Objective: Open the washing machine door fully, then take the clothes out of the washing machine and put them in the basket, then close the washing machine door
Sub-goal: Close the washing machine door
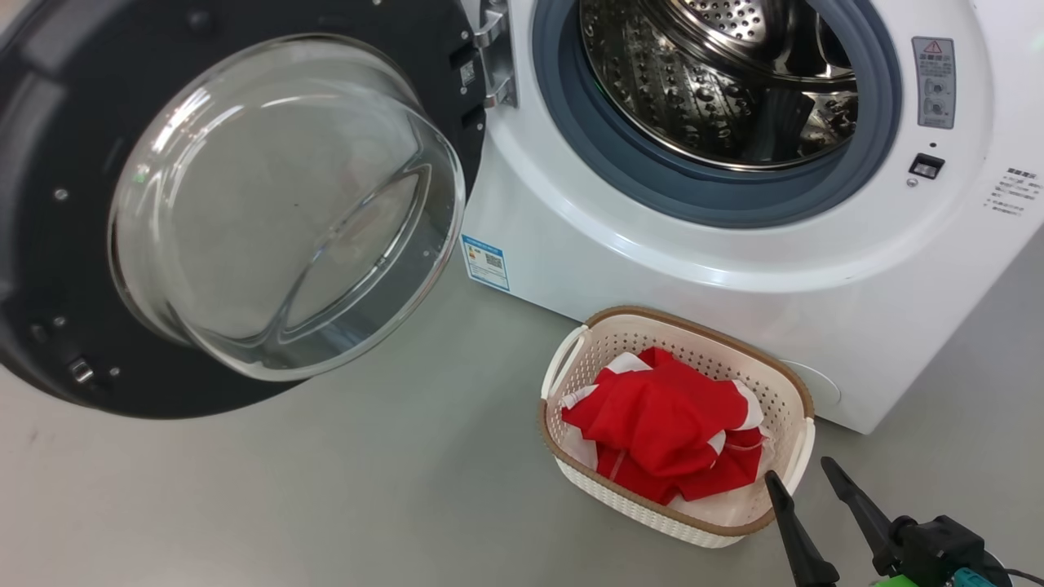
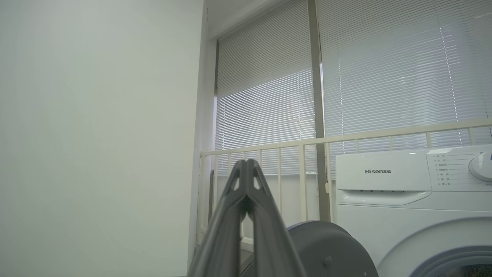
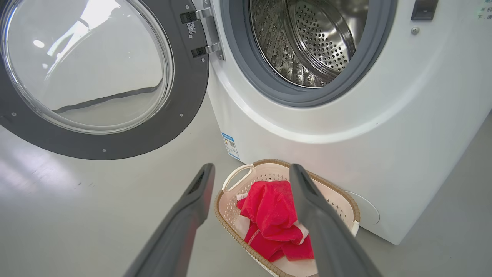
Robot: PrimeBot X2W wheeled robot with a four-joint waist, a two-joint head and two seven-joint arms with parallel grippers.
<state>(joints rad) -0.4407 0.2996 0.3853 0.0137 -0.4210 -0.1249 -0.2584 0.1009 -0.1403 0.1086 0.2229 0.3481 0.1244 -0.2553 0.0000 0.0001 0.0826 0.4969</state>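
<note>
Status: washing machine door [image 1: 245, 204] swung wide, up-left of right claw [image 1: 799, 470]. drum [image 1: 718, 73] looks empty, clothes [image 1: 661, 424] in basket [image 1: 693, 322] just ahead. Right claw spread, left claw [image 2: 246, 163] pinched closed, both empty. Remaining: close door.

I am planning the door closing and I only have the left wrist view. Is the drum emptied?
Observer: Yes, as far as it shows. In the head view the steel drum is bare metal, with no fabric in it.
Operator: Where did it all end up?
Observer: The red clothes lie in the basket, which stands on the floor in front of the washing machine.
Operator: Is anything gripped on the right side?
Observer: No. The right hand is open and holds nothing, and its fingertips are by the basket's near end.
</note>
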